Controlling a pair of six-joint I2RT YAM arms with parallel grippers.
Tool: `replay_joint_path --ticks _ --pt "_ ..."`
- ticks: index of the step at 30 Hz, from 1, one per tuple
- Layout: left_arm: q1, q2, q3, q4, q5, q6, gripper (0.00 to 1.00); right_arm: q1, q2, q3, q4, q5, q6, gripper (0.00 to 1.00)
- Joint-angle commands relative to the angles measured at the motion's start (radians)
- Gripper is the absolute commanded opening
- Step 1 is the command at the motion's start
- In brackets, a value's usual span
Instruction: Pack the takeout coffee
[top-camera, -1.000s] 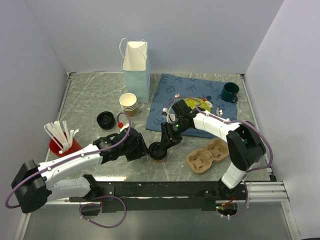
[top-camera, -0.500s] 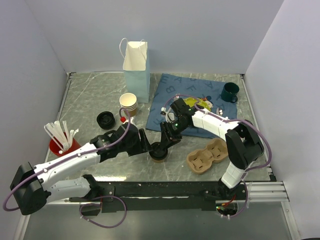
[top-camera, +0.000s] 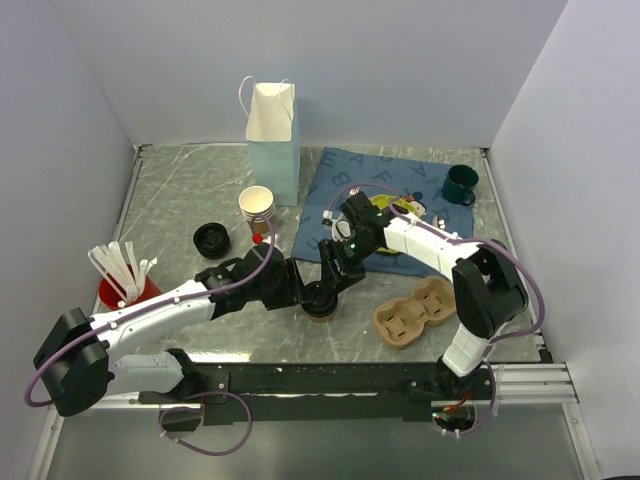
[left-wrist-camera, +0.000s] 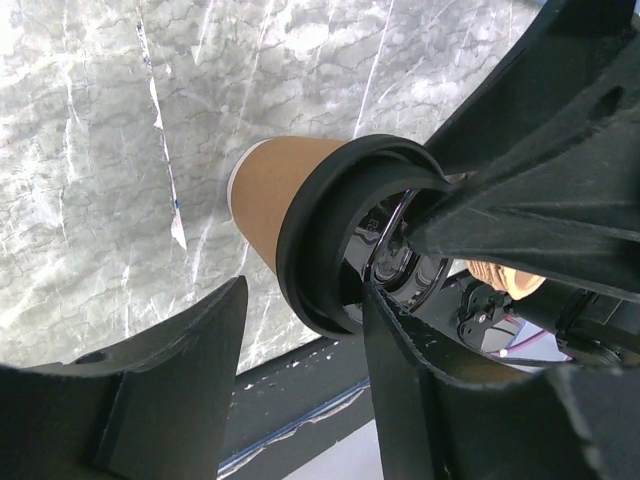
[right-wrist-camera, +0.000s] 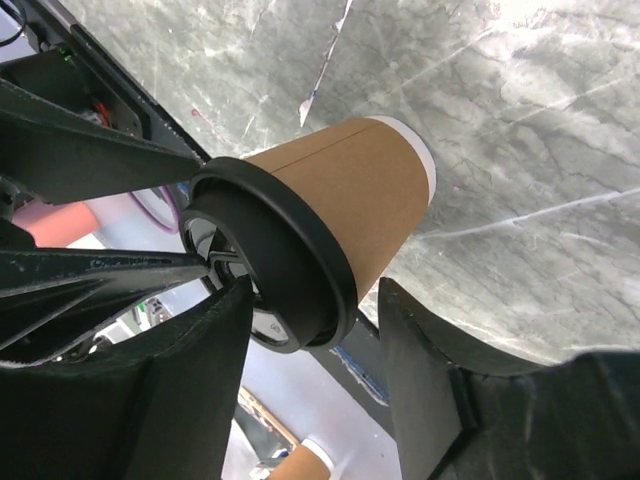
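Moved since a second ago: left arm stretched further right across the table, bringing the left end effector up to the takeout coffee; cup in the same spot; right arm barely shifted

Takeout coffee: brown paper cup under a round black lid, standing on the marbled table near its front edge at mid-width; caught between the two end effectors; cardboard cup carrier near it on the right, not touching

Left end effector: fingers apart, one on each side of the lid; lower-left finger clear of the rim, with table showing in the gap; other finger hard beside the rim, contact cannot be told; not clamped

Right end effector: fingers apart, straddling the same lid from the opposite side; a sliver of space shows between the right-hand finger and the rim; not clamped

Back of table: pale blue and white paper bag upright; stack of cream paper cups just in front of it; blue cloth spread to the right, dark green mug at its far corner

Left side: loose black lid; red holder of white sticks well apart from the coffee
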Motion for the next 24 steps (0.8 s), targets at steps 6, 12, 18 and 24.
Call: replay_joint_path --ticks 6,12,18,24 --pt "0.003 0.016 -0.046 0.013 -0.018 0.016 0.54 -0.024 -0.102 0.018 -0.051 -0.042 -0.011 0.64" --pt "0.003 0.027 -0.052 0.004 -0.025 0.016 0.54 -0.035 -0.128 -0.056 -0.051 -0.084 -0.042 0.59" --pt "0.001 0.021 -0.054 -0.002 -0.025 0.019 0.55 -0.038 -0.146 -0.122 -0.023 -0.085 -0.037 0.54" --pt "0.001 0.024 -0.057 -0.002 -0.025 0.017 0.54 -0.041 -0.125 -0.145 -0.003 -0.072 -0.033 0.43"
